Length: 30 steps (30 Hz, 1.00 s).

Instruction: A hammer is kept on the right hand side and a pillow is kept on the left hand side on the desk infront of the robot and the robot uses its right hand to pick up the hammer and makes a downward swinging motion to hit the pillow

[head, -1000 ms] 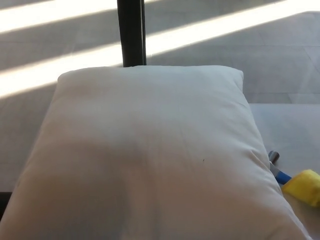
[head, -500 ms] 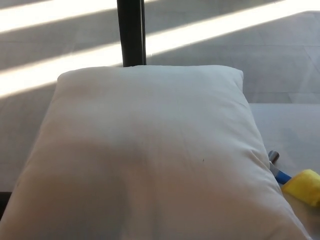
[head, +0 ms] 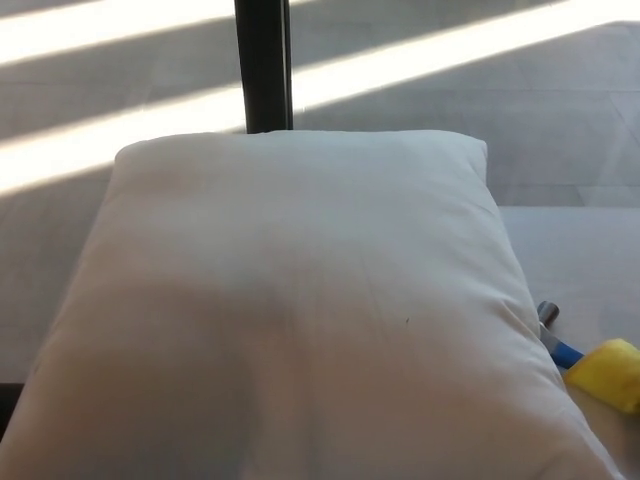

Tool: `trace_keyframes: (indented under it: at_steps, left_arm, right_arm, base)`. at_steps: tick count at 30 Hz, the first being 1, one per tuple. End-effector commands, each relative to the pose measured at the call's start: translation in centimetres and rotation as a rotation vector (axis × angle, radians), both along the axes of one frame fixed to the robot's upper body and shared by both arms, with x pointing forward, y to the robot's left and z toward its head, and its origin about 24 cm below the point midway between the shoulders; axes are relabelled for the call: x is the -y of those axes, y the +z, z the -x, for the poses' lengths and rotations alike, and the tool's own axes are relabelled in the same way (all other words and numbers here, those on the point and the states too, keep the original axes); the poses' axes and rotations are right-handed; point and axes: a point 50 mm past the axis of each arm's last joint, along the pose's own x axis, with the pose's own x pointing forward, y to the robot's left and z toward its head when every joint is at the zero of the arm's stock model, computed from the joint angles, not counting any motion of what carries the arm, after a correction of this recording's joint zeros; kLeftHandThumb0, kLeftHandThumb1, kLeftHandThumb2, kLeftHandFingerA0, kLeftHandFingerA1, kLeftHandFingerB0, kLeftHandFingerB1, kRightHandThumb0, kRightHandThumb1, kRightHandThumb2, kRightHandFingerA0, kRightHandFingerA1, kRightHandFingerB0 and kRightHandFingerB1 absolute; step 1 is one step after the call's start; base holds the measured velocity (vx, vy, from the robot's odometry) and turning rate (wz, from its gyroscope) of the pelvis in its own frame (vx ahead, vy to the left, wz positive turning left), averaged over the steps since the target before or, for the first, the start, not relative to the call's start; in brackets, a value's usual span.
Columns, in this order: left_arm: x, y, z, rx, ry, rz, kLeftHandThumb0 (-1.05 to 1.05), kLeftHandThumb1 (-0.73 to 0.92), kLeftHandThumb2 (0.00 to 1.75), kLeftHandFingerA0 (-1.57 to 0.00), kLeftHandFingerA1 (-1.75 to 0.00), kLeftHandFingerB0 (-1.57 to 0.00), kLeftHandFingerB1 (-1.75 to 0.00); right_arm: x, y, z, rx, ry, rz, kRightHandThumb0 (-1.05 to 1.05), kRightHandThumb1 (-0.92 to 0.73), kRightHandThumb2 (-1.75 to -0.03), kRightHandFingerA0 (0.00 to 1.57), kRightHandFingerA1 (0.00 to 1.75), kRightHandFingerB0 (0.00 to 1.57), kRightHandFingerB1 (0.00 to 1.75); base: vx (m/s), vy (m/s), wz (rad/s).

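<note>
While no robot hand is seen, the yellow-and-blue-handled hammer is wedged against the plump white fabric pillow's right edge, at the counter's right side.

there is one view only, from the robot's head, tilted steeply down and forward over the desk. it sits close: the pillow fills most of the picture from the middle to the 6 o'clock edge. toward 12 o'clock the view reaches the sunlit floor and a dark post. at 4 o'clock the hammer is cut off by the edge. no second view shares the scene.
</note>
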Motion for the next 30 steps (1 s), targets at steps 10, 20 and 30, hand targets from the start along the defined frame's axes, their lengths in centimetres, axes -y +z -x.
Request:
trace_keyframes:
  at_steps: [10, 20, 30]
  left_arm:
    - [0.1, 0.1, 0.1, -0.017, 0.020, 0.002, -0.57, 0.66, 0.60, -0.63, -0.47, -0.56, -0.45]
    - [-0.1, -0.1, 0.5, -0.007, 0.034, 0.014, -0.57, 0.67, 0.60, -0.61, -0.48, -0.56, -0.46]
    - [0.2, -0.1, 0.6, 0.000, 0.032, 0.009, -0.57, 0.67, 0.61, -0.63, -0.50, -0.57, -0.47]
  right_arm:
    - [1.4, -3.0, 0.9, -0.215, -0.134, 0.110, -0.82, -0.51, -0.94, 0.00, 0.23, 0.11, 0.31]
    - [-0.7, -3.7, 0.6, -0.269, -0.075, 0.125, -0.90, -0.54, -0.90, 0.00, 0.11, 0.10, 0.17]
    - [0.1, -5.7, 1.8, -0.296, -0.074, 0.229, -0.68, -0.40, -0.82, 0.00, 0.22, 0.06, 0.32]
  base:
    - [0.00, 0.000, 0.00]
    - [0.00, 0.000, 0.00]
    - [0.00, 0.000, 0.00]
